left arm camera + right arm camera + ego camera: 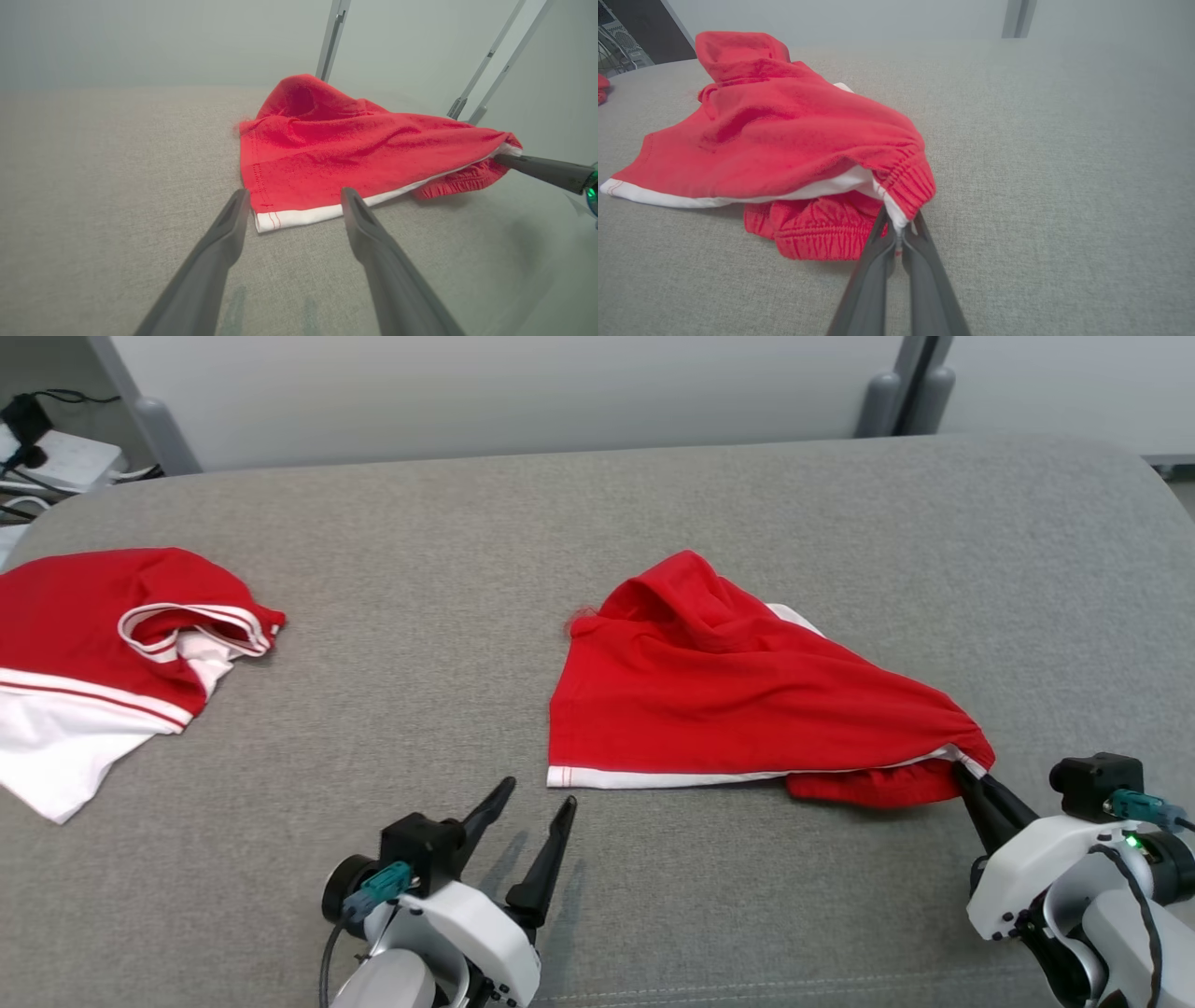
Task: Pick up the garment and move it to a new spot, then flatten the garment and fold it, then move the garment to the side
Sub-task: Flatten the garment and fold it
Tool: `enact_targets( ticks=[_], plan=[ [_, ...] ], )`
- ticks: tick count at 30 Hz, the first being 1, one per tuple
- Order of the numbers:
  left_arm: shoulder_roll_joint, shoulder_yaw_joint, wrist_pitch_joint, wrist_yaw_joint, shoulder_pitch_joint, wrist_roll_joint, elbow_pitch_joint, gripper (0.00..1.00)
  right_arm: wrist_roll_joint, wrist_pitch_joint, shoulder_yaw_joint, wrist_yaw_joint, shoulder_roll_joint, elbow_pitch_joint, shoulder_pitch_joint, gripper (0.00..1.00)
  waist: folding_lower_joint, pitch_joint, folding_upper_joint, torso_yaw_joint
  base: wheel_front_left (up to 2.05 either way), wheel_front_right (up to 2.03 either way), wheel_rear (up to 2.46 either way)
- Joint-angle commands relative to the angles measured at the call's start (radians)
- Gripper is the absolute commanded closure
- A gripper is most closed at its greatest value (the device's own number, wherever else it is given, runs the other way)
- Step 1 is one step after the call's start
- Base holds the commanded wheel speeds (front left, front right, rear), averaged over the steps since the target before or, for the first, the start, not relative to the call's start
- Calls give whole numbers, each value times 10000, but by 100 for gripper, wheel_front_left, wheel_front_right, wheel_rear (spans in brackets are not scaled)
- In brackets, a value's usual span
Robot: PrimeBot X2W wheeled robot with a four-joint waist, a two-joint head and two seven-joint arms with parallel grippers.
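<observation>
1. On the grey pad, right of middle, lies the red garment, crumpled, with its white hem toward the robot.
2. The right gripper is clamped on its elastic corner.
3. The left gripper, fingers apart, is just beside the hem's left corner.
4. A second garment, red and white, lies far left.

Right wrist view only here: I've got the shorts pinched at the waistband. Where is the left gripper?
Observer: The left gripper is open, with its fingertips at the white-hemmed near-left corner of the red shorts. I cannot tell whether they touch it.
Operator: What's the red scrap at my view's left edge?
Observer: A second garment, red and white with striped trim. It lies crumpled at the left end of the grey fabric surface, well apart from the shorts.
</observation>
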Motion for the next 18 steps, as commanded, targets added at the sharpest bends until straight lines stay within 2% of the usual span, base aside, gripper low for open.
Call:
enact_targets(
  ticks=[1, 9, 18],
  plan=[
    [218, 46, -90, -55, -633, -222, 25, 0, 83, -120, 193, 42, -106, -179, -35, 100, 0, 155, 0, -208, 0, 0, 0],
    [637, -1411, -90, -58, -2025, -1495, 1830, 0, 49, -205, 623, 42, 227, -215, -706, 100, 0, 689, 0, -723, 0, 0, 0],
    [956, -2340, -90, -58, -2643, -3157, 2420, 0, 133, -256, 942, 42, 393, -157, -1053, 100, 0, 1015, 0, -849, 0, 0, 0]
  ],
)
